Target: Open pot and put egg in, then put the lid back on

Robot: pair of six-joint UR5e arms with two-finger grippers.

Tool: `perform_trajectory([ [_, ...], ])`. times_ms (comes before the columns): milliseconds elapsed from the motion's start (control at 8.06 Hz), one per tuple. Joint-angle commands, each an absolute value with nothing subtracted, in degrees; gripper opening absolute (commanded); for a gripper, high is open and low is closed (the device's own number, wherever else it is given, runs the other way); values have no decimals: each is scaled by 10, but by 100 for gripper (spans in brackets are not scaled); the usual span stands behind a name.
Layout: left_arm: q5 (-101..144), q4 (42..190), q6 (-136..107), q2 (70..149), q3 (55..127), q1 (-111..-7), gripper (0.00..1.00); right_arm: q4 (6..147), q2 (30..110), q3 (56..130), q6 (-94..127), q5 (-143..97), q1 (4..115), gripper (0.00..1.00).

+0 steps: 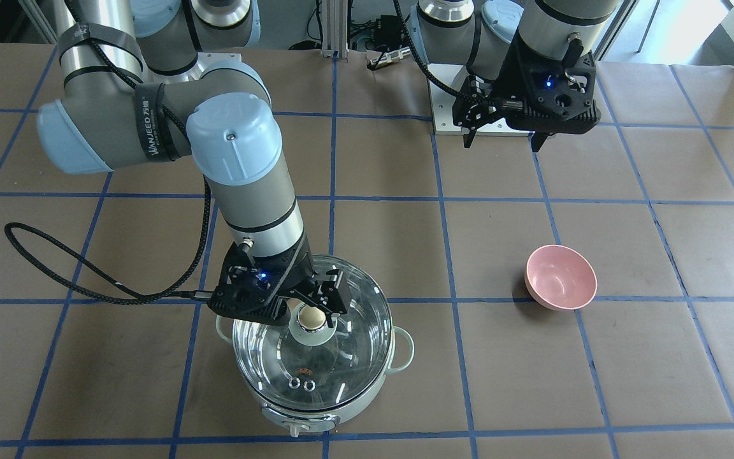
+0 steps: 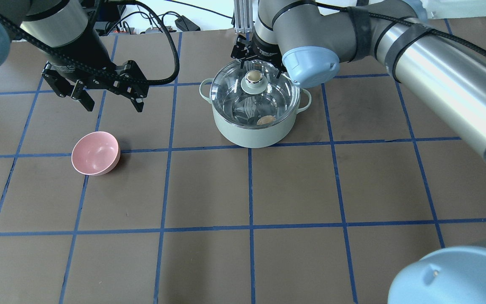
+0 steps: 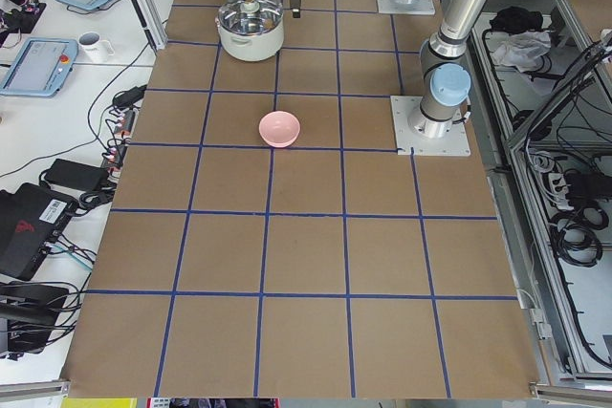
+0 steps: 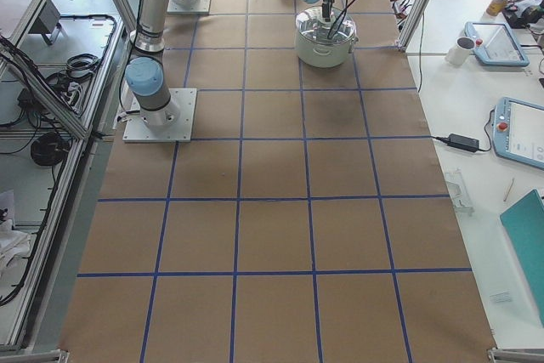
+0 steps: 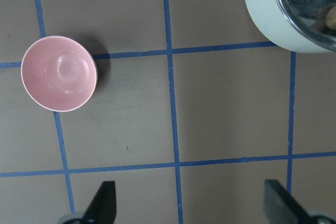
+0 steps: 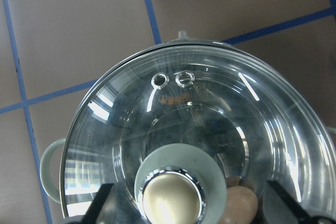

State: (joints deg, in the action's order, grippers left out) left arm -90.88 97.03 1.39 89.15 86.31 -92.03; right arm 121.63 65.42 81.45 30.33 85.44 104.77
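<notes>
The mint-green pot (image 2: 251, 133) stands on the table with the clear glass lid (image 2: 279, 90) resting on it. The tan egg (image 2: 265, 120) lies inside on the steel bottom and shows through the glass; it also shows in the right wrist view (image 6: 242, 203). My right gripper (image 1: 308, 310) is open, with one finger on each side of the beige knob (image 6: 170, 200) and gaps between them. My left gripper (image 2: 113, 105) is open and empty, above the table to the left of the pot and nearer to me than the pink bowl.
A small pink bowl (image 2: 95, 153) stands empty on the brown paper left of the pot; it also shows in the left wrist view (image 5: 59, 73). Blue tape lines grid the table. The left arm's base plate (image 1: 469, 121) is at the robot's side.
</notes>
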Motion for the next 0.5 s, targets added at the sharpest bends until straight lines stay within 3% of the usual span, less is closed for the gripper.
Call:
perform_trajectory([
  [0, -909, 970, 14, 891, 863, -920, 100, 1136, 718, 814, 189, 851, 988, 100],
  [372, -909, 969, 16, 891, 863, -919, 100, 977, 832, 813, 9, 854, 892, 100],
])
